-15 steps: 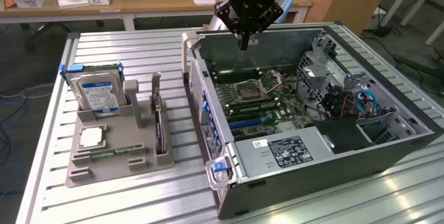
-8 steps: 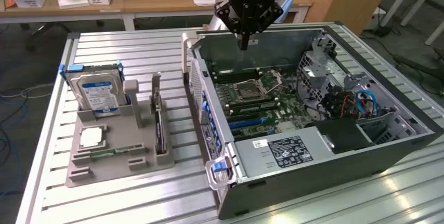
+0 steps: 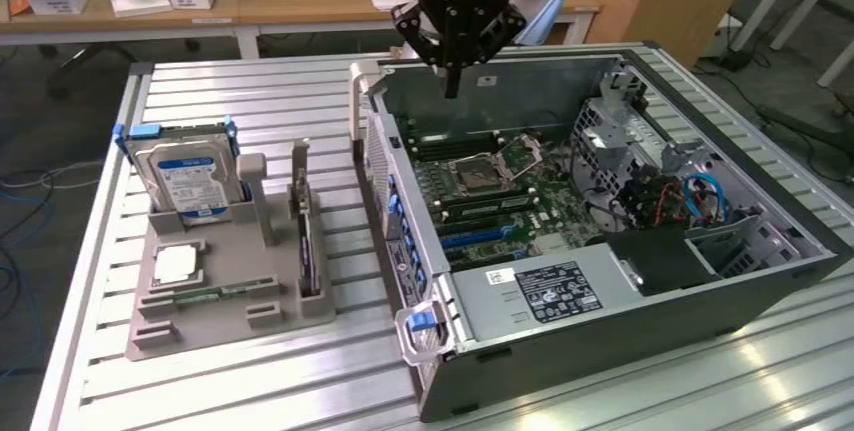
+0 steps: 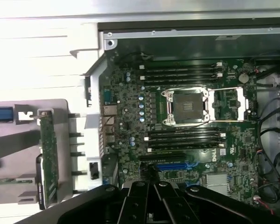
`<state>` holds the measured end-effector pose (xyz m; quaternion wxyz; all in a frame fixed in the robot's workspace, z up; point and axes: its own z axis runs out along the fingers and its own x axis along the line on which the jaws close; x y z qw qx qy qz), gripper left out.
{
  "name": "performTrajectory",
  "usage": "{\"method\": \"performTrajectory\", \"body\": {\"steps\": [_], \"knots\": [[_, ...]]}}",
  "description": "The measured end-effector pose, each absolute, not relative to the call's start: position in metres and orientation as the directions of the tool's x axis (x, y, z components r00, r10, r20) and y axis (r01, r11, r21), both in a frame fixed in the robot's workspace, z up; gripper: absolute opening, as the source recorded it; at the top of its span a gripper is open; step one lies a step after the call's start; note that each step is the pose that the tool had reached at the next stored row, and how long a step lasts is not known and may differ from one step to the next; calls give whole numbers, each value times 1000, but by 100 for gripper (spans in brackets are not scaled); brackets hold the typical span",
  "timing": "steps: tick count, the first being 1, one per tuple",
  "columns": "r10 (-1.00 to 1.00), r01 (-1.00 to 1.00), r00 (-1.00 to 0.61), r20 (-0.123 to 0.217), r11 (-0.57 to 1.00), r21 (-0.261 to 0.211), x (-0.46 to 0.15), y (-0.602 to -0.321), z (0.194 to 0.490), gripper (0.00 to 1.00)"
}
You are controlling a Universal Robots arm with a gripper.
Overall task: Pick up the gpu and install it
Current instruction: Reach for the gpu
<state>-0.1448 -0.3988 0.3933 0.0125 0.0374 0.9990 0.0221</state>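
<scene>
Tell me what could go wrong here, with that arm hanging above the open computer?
1. The gripper, shut and empty, hangs over the motherboard; a careless descent could strike its exposed processor socket.
2. The gpu stands on edge in a narrow slot of the grey holder; an off-centre grasp might tilt or jam it.
3. The case wall stands between holder and motherboard, so a low carry could clip it.
</scene>
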Motion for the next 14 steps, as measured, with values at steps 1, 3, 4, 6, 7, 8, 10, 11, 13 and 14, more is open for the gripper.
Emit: {"method": "performTrajectory", "body": {"steps": [1,3,4,6,7,8,10,11,13,14], "knots": [[75,74,-997,-23,996,45,-149,-399,393,10],[75,74,-997,-23,996,45,-156,-399,393,10],[75,74,-997,-23,996,45,-160,-399,393,10],[75,74,-997,-23,996,45,-168,-399,393,10],[75,74,-997,-23,996,45,-171,-399,393,10],[75,74,-997,-23,996,45,-175,-399,393,10],[75,74,-997,-23,996,45,-182,-399,393,10],[75,74,-997,-23,996,45,-185,-399,393,10],[75,74,-997,-23,996,45,-192,-399,393,10],[75,74,-997,-23,996,45,-196,-399,393,10]]}}
